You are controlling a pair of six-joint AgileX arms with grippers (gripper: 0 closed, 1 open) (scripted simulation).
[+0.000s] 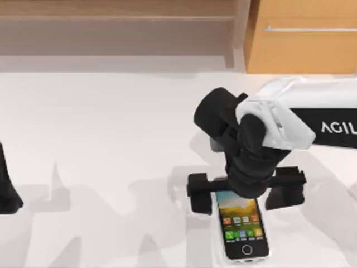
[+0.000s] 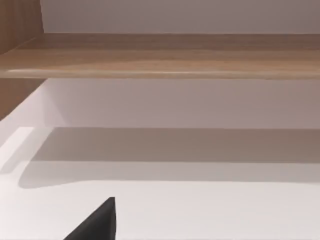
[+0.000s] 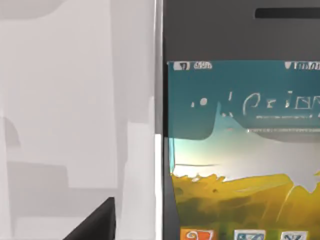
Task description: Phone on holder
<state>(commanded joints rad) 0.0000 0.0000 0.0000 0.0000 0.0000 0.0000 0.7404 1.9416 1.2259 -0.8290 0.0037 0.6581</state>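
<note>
Right gripper (image 1: 246, 192) hangs over the phone (image 1: 241, 231) flat on the counter (image 1: 111, 139), fingers spread wide either side — reach step; next it must lower and clamp.

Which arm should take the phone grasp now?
Right. Its hand hangs directly over the phone's top end, fingers spread to either side, and the right wrist view looks straight onto the screen. The left arm sits parked at the table's far left edge.
</note>
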